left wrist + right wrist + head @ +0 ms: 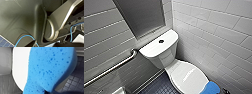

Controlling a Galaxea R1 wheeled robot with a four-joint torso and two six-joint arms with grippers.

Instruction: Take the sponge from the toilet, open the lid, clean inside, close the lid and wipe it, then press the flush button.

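Head view, toilet (pixel 160 56): white, set in the corner of the tiled walls, with the tank against the back wall.
Head view, flush button (pixel 161 41): a dark dot in the middle of the tank top, with nothing near it.
Head view, lid (pixel 187 75): down over the bowl, so opening it is not yet done.
Head view, sponge (pixel 210 88): bright blue, at the lid's front edge and overhanging it toward the dark tiled floor (pixel 159 86).
Head view, grab bar (pixel 114 67): metal, on the back wall, well apart from the sponge.
Left wrist view, left gripper (pixel 46 45): close against the robot's own grey shell, where a blue cable (pixel 26 36) loops past (parked out of the way, I judge). It is apart.
Right wrist view, sponge: very close to the camera, its broad pored face over the white lid and the floor tiles.
Right wrist view, right gripper (pixel 47 92): a dark tip at the sponge's pinched waist, seemingly clamped there (that grip would leave the wide end free for wiping).
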